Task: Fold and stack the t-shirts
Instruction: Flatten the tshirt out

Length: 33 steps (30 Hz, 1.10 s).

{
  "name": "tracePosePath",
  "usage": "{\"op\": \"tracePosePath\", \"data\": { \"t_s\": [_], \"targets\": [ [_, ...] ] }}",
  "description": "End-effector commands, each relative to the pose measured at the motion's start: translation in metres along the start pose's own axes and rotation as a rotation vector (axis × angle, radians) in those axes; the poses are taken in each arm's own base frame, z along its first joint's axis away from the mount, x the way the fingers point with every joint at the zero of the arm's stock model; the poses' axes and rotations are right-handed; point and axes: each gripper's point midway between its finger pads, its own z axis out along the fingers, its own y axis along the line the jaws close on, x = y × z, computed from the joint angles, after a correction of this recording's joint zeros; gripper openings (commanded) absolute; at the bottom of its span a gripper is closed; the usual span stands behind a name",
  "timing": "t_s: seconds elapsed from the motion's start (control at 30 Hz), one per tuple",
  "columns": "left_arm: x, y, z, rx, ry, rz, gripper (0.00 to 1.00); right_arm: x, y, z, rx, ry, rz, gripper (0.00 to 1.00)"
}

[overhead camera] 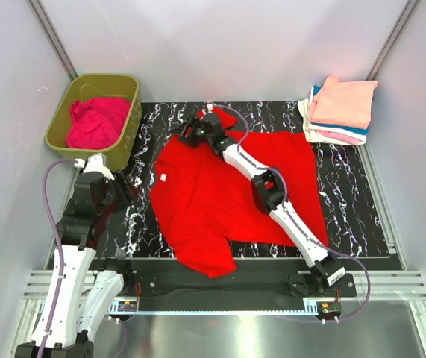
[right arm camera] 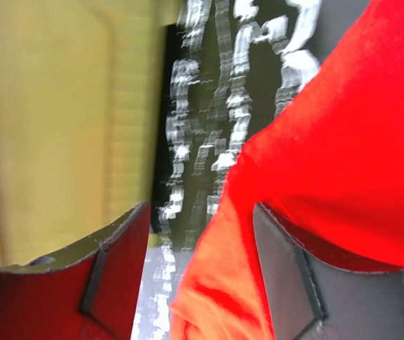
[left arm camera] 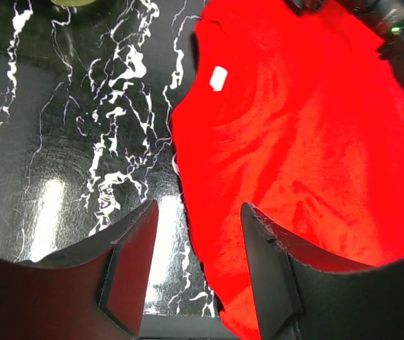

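The red t-shirt (overhead camera: 213, 201) lies partly beneath the right pincer (right arm camera: 202, 212).

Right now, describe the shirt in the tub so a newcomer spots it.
At the far left corner of the black marbled mat stands an olive-green tub. The magenta shirt lies crumpled inside it. It's the only shirt in a container: the red shirt is spread on the mat, the rest in a folded stack far right.

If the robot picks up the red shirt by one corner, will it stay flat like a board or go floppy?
Probably floppy: the bright red cloth t-shirt lies wrinkled and creased. It would likely hang limp, looks light, and may drag across the black marbled mat.
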Motion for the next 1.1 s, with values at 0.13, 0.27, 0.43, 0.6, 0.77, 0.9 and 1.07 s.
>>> {"op": "tracePosePath", "data": {
  "t_s": [0.13,0.27,0.43,0.6,0.77,0.9,1.07],
  "targets": [
    [-0.009,-0.005,0.005,0.025,-0.023,0.015,0.55,0.027,0.032,0.01,-0.239,0.013,0.036,0.77],
    [-0.008,-0.004,0.006,0.018,-0.018,0.014,0.55,0.004,0.084,-0.007,-0.333,-0.016,-0.073,0.84],
    [-0.013,0.002,0.005,-0.018,-0.039,0.008,0.57,-0.07,0.161,-0.052,-0.399,-0.158,-0.189,0.94],
    [-0.007,-0.003,0.003,-0.027,-0.001,0.022,0.69,-0.127,0.245,-0.139,-0.438,-0.183,-0.272,0.99],
    [0.034,-0.039,0.004,0.04,0.145,0.035,0.8,-0.126,0.259,-0.241,-0.189,-0.298,-0.409,1.0],
    [0.094,-0.073,-0.013,0.139,0.287,0.07,0.8,-0.107,0.213,-0.318,0.112,-0.345,-0.438,1.0],
    [0.177,-0.096,-0.031,0.189,0.455,0.053,0.89,-0.071,0.134,-0.411,0.427,-0.428,-0.365,1.0]
  ]
}}
